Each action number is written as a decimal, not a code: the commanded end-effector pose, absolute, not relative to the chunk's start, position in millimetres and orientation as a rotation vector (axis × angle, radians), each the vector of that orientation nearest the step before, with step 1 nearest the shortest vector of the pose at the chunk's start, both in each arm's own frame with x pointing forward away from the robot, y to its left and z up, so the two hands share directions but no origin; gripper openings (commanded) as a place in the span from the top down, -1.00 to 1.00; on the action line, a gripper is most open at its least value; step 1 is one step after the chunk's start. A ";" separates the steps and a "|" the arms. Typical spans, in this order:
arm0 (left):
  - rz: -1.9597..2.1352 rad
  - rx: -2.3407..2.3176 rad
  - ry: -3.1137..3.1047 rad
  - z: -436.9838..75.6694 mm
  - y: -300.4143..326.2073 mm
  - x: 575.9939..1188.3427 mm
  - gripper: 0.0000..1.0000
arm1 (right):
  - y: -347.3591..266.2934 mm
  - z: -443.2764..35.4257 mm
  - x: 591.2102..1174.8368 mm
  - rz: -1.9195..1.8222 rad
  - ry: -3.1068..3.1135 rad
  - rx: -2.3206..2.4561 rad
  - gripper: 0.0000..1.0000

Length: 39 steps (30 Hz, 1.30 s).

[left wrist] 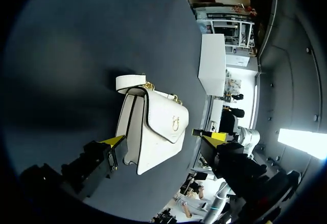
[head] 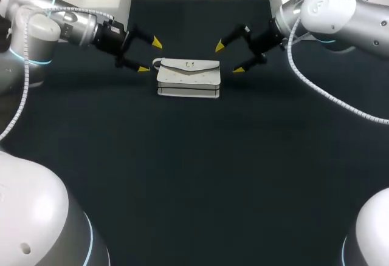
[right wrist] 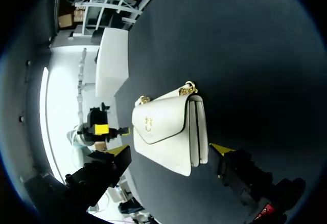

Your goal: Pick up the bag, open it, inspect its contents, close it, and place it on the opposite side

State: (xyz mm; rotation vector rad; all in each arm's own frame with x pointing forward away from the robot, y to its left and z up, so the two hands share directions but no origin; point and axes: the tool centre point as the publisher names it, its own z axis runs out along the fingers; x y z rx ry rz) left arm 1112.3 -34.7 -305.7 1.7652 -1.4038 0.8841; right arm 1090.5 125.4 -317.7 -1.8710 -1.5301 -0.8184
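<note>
White flap handbag (head: 188, 79) (left wrist: 153, 132) (right wrist: 168, 129) of smooth leather is sitting on the dark matte table (head: 194, 175), well back from the near edge and about midway across. Its flap is lying down over the front, with a small gold clasp (left wrist: 175, 123) (right wrist: 148, 123) showing on it.

Either end of the bag is being flanked by an arm. The left gripper (head: 150, 55) (left wrist: 163, 138) is coming in from the left with its yellow-tipped fingers spread wide apart, gripping nothing; its nearer tip is hanging just beside the bag's left end. The right gripper (head: 229, 58) (right wrist: 170, 150) is mirroring it at the right end, fingers likewise spread and holding nothing.

At the far left corner of the bag, a short white strap (head: 157, 64) (left wrist: 130, 81) is curling out from gold fittings.
</note>
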 end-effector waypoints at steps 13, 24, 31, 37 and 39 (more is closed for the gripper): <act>0.966 1.626 -1.391 -320.1 -45.7 1108.9 -1.00 | 134.4 -343.5 1109.1 -0.892 -1.473 -1.670 -1.00; 1.050 1.570 -1.434 -330.2 -52.5 1116.3 -0.58 | 149.2 -351.5 1123.0 -0.906 -1.506 -1.546 -1.00; 1.104 1.560 -1.449 -336.0 -55.5 1117.7 -0.25 | 155.0 -353.0 1125.6 -0.897 -1.490 -1.510 -0.87; 1.109 1.570 -1.433 -343.2 -57.0 1122.0 -0.14 | 158.5 -354.9 1125.4 -0.886 -1.485 -1.503 -0.91; 1.110 1.578 -1.421 -344.7 -57.2 1123.2 -0.14 | 159.9 -355.1 1126.0 -0.885 -1.481 -1.502 -0.82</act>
